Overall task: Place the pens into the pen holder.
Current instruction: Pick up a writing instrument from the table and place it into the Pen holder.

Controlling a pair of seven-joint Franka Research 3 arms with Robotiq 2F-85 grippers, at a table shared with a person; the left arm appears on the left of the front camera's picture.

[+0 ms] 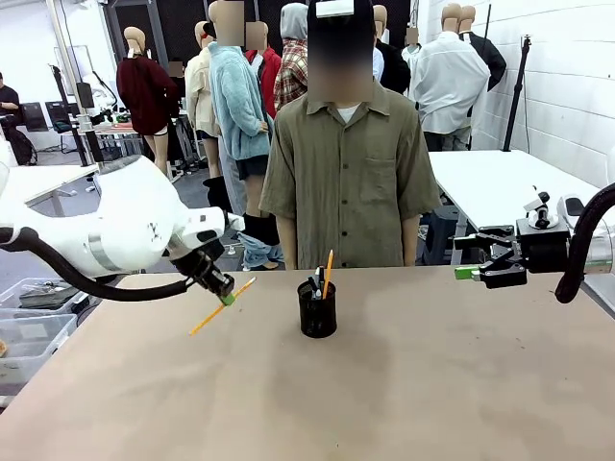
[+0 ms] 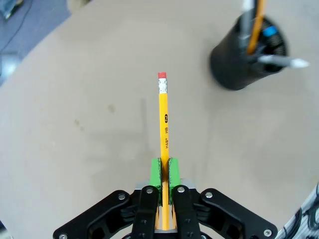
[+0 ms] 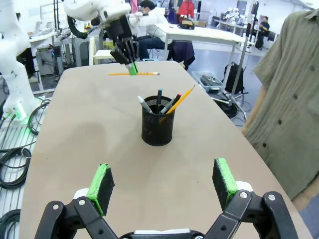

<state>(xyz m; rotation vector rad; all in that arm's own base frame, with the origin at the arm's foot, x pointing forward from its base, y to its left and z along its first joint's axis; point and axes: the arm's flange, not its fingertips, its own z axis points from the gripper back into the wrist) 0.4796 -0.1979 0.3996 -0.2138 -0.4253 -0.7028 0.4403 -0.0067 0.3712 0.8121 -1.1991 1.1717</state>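
My left gripper (image 1: pixel 227 299) is shut on a yellow pencil (image 1: pixel 212 314), held tilted in the air left of the pen holder (image 1: pixel 317 308). In the left wrist view the green pads (image 2: pixel 155 174) clamp the pencil (image 2: pixel 163 119), its pink eraser pointing away, with the black mesh pen holder (image 2: pixel 239 62) at upper right. The holder contains an orange pencil (image 1: pixel 328 274), a whitish-grey pen (image 3: pixel 144 104) and dark pens (image 3: pixel 159 99). My right gripper (image 3: pixel 162 186) is open and empty, hovering at the table's right side (image 1: pixel 471 273), facing the holder (image 3: pixel 157 127). The left gripper (image 3: pixel 132 68) with its pencil (image 3: pixel 144 73) hangs beyond it.
A person in an olive shirt (image 1: pixel 351 182) stands at the far edge of the brown table (image 1: pixel 404 384), behind the holder. Plastic bins (image 1: pixel 29 331) sit off the table's left side. A white table (image 1: pixel 500 182) stands behind on the right.
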